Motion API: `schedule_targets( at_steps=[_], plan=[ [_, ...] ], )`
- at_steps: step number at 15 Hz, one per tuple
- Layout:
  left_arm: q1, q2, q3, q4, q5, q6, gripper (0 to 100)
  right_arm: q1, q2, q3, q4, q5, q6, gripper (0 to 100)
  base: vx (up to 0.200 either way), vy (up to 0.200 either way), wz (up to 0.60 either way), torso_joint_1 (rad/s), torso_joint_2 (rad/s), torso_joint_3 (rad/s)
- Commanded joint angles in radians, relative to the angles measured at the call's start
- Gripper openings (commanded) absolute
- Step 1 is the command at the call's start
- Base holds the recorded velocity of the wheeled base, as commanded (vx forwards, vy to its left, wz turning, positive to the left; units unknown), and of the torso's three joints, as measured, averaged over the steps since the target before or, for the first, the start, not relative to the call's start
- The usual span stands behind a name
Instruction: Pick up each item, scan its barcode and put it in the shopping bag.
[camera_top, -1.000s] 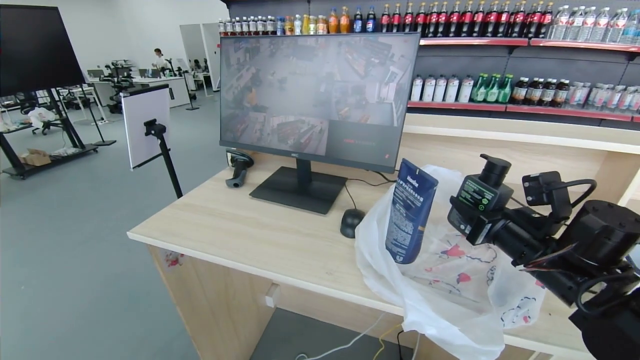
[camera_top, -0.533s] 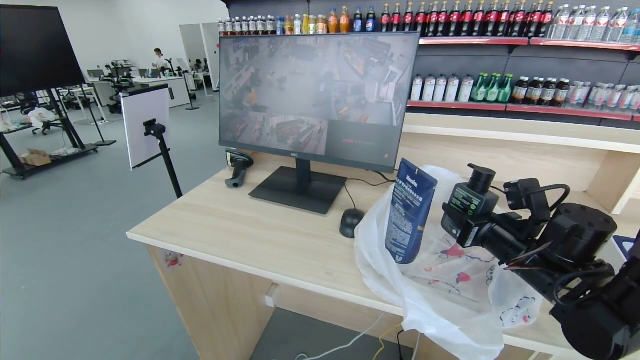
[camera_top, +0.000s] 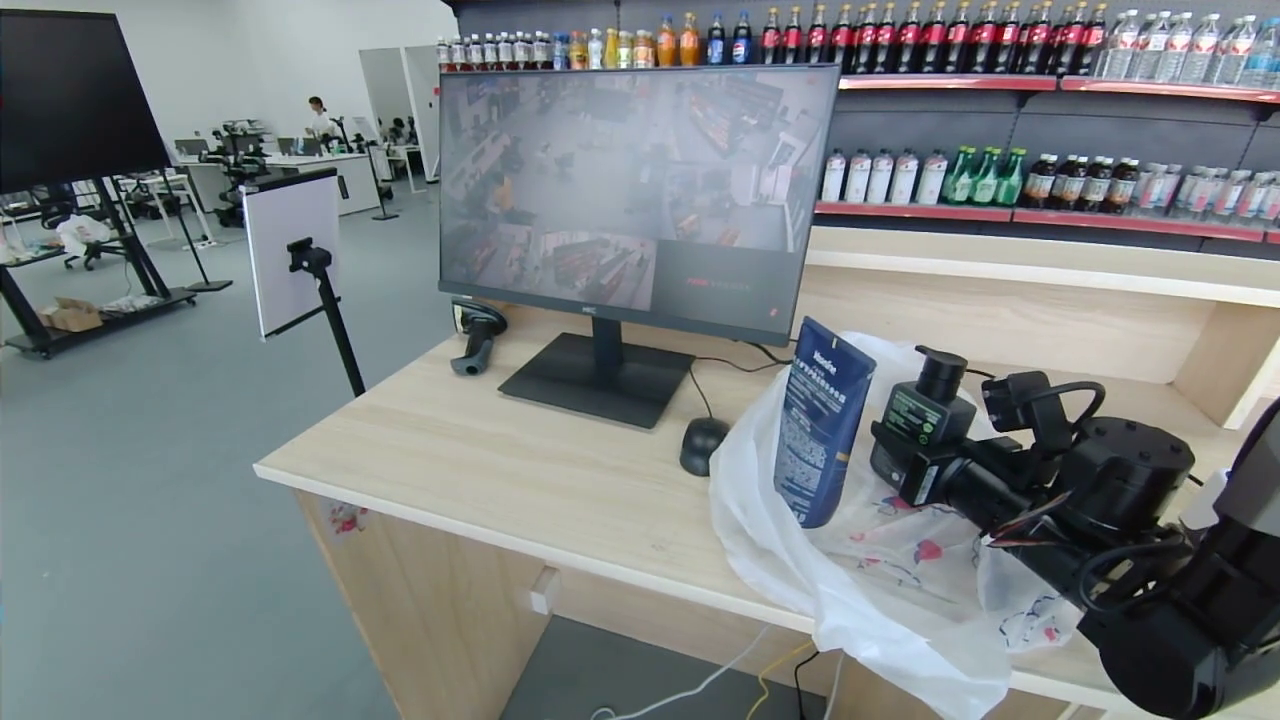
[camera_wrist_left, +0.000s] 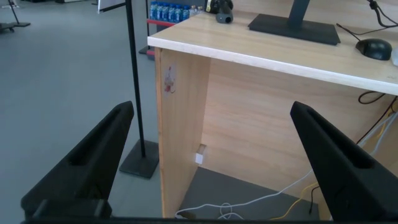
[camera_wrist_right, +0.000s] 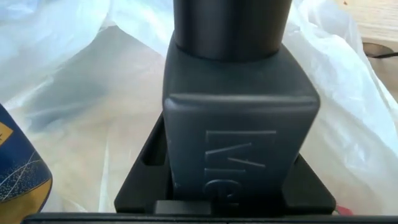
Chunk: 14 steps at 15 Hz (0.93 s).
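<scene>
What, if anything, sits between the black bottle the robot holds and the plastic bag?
Nothing visible does. The black bottle hangs over the open shopping bag, with bare plastic beneath it. The blue tube stands in the bag beside it, on the robot's left, not underneath.

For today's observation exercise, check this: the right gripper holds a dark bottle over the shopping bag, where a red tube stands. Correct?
No. The tube standing in the shopping bag is blue, not red, as the head view shows; the rest holds.

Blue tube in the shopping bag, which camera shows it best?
Head view: the blue tube stands in full view in the shopping bag. Right wrist view catches one corner; left wrist view faces the counter.
</scene>
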Motion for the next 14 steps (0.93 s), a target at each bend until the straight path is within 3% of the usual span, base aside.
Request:
schedule_targets(
  at_steps=[1,14],
  plan=[
    [0.0,0.0,0.0,0.0,0.001,0.0,100,0.002,0.012,-0.002,-0.001,0.0,-0.001,0,0.0,0.0,0.0,0.0,0.0,0.0],
    [0.0,0.0,0.0,0.0,0.001,0.0,100,0.02,0.01,0.046,-0.001,0.0,-0.005,0,0.0,0.0,0.0,0.0,0.0,0.0]
  ],
)
